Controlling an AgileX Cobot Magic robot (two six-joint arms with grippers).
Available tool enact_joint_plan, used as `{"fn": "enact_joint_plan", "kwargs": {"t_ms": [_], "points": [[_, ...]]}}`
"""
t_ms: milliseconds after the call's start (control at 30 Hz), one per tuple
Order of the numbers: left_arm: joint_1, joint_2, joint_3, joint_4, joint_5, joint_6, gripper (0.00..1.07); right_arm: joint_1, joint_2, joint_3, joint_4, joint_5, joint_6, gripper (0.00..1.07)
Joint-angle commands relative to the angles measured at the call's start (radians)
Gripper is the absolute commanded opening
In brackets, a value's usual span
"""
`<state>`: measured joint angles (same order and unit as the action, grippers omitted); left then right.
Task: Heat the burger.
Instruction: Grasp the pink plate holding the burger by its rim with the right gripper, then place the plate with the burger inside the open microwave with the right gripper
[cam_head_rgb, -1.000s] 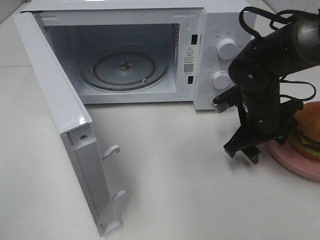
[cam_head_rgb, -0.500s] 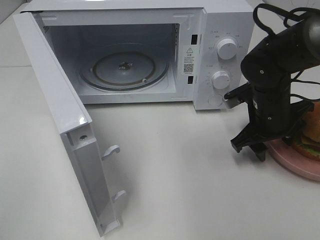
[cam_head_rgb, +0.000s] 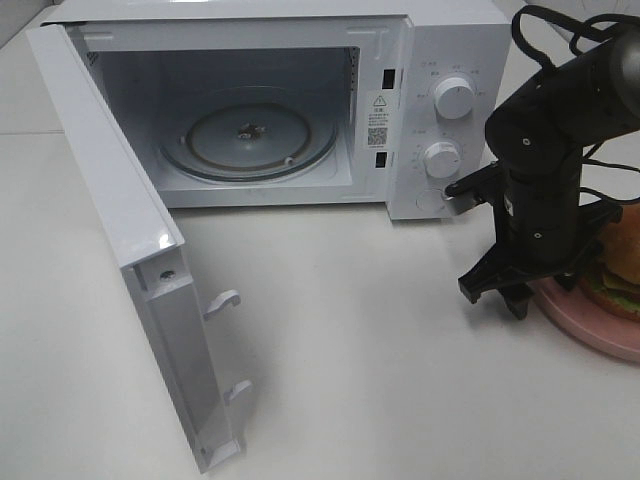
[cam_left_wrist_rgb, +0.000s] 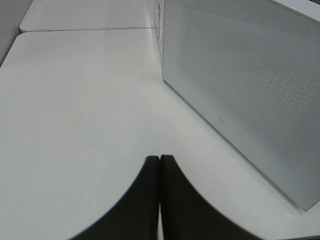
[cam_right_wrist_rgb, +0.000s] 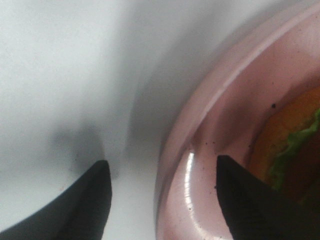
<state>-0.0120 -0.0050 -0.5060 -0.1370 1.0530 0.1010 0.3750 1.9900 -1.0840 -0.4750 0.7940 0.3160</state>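
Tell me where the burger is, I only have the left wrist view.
Observer: The burger sits on a pink plate, right of the microwave.
Operator: Is the right hand holding anything?
Observer: No, the right hand is open, straddling the plate's rim.
Operator: Is the microwave ready?
Observer: Its door stands wide open and the turntable has nothing on it.

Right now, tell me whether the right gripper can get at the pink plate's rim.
Probably yes: the open right gripper straddles the pink plate's rim, one finger outside over the table, one inside short of the burger, nothing between.
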Motion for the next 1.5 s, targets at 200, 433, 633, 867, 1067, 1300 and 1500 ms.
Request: {"fn": "enact_joint_plan", "kwargs": {"t_ms": [200, 433, 633, 867, 1067, 1300, 1500], "points": [[0.004, -0.020, 0.000, -0.004, -0.011, -0.002, 0.00, -0.005, 0.060, -0.004, -0.016, 0.003, -0.015, 0.59], [0.004, -0.020, 0.000, -0.004, -0.011, -0.002, 0.00, -0.005, 0.073, -0.004, -0.018, 0.002, -0.011, 0.27], [0.004, -0.020, 0.000, -0.004, -0.011, -0.002, 0.00, -0.005, 0.073, -0.004, -0.018, 0.008, -0.010, 0.00], [0.004, -0.020, 0.000, -0.004, -0.011, -0.002, 0.00, -0.003, 0.064, -0.002, -0.018, 0.012, -0.010, 0.00], [0.004, -0.020, 0.000, -0.004, -0.011, -0.002, 0.00, -0.002, 0.030, -0.001, -0.027, 0.009, 0.008, 0.00], [0.004, -0.020, 0.000, -0.004, -0.011, -0.002, 0.00, -0.002, -0.059, 0.065, -0.029, -0.006, -0.003, 0.00], [0.004, -0.020, 0.000, -0.004, -0.011, -0.002, 0.00, 0.056, -0.147, 0.153, -0.081, -0.013, -0.015, 0.00]]}}
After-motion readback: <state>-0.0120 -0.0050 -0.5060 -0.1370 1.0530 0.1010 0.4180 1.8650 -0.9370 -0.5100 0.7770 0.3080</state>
